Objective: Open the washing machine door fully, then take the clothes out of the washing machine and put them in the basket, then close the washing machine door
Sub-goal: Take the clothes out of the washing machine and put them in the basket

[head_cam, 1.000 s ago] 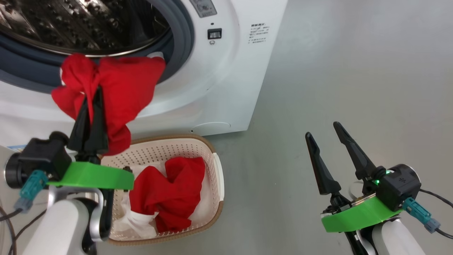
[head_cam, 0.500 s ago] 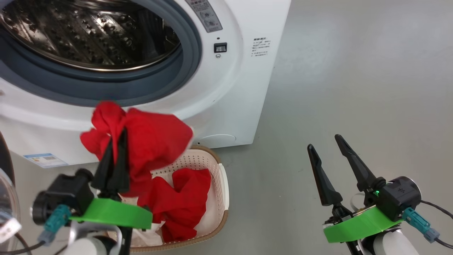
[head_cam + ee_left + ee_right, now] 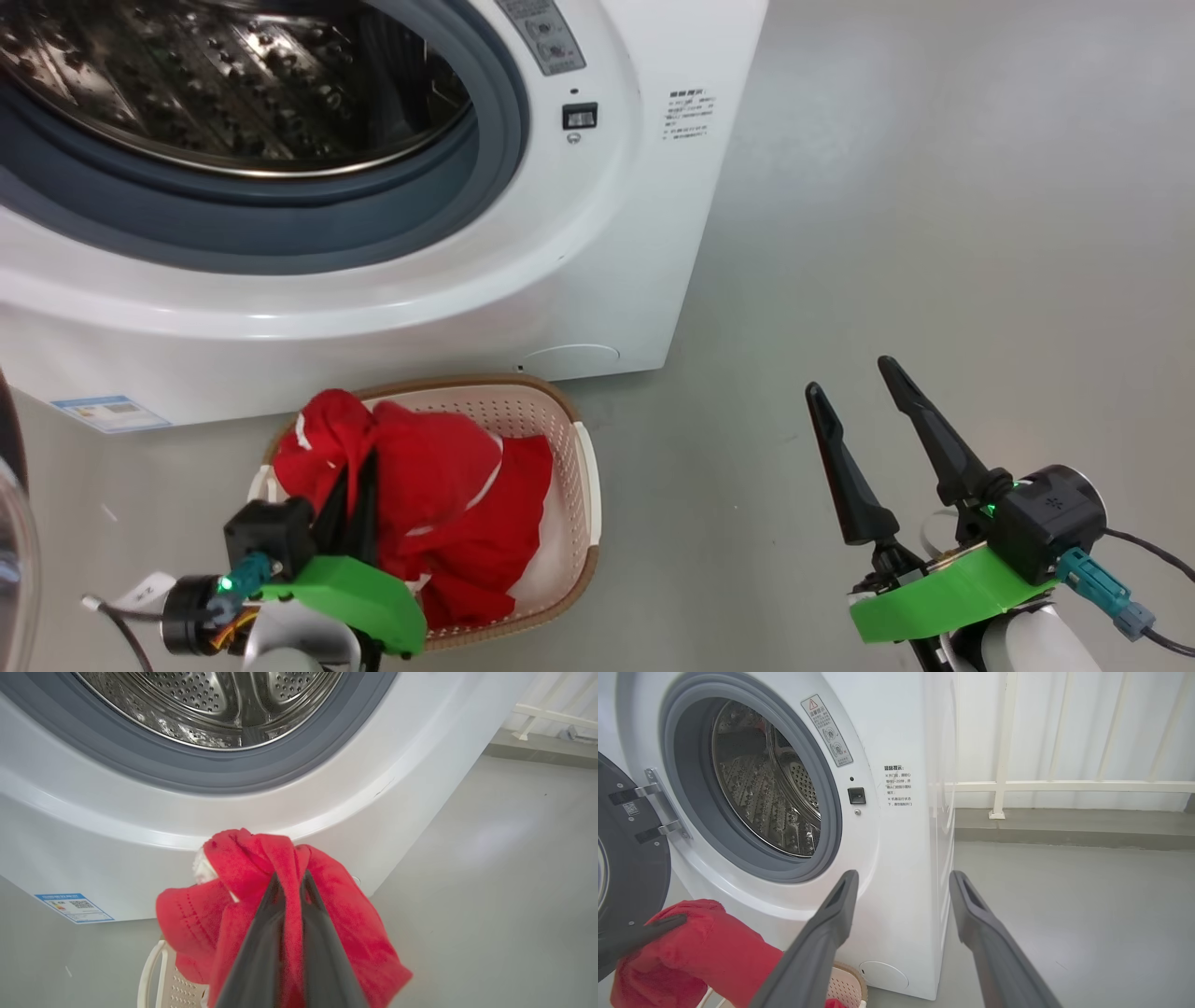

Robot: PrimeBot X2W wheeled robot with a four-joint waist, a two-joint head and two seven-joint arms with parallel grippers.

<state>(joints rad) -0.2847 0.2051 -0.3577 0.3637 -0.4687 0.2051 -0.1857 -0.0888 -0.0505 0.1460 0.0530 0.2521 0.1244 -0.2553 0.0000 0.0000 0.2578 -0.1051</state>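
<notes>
The white washing machine [image 3: 579,243] stands open, its steel drum [image 3: 233,84] showing bare metal. The washing machine door [image 3: 626,872] is swung out to the left, black rim toward me. On the floor in front sits the cream basket [image 3: 571,439], holding red clothes [image 3: 495,551]. My left gripper [image 3: 359,467] is shut on another red cloth [image 3: 420,457], bunched just over the basket's left part; the left wrist view shows the cloth [image 3: 336,914] wrapped round the gripper [image 3: 290,877]. My right gripper [image 3: 848,378] hangs open above bare floor to the right, holding nothing.
Grey floor [image 3: 934,233] stretches to the right of the machine. A white railing [image 3: 1064,786] and a low kerb run behind it. A blue label [image 3: 98,411] marks the machine's lower left front. Cables trail from both wrists.
My left gripper has come down with the red cloth from the drum's mouth to just over the basket. The head camera tilted slightly. The right arm has stayed put.
</notes>
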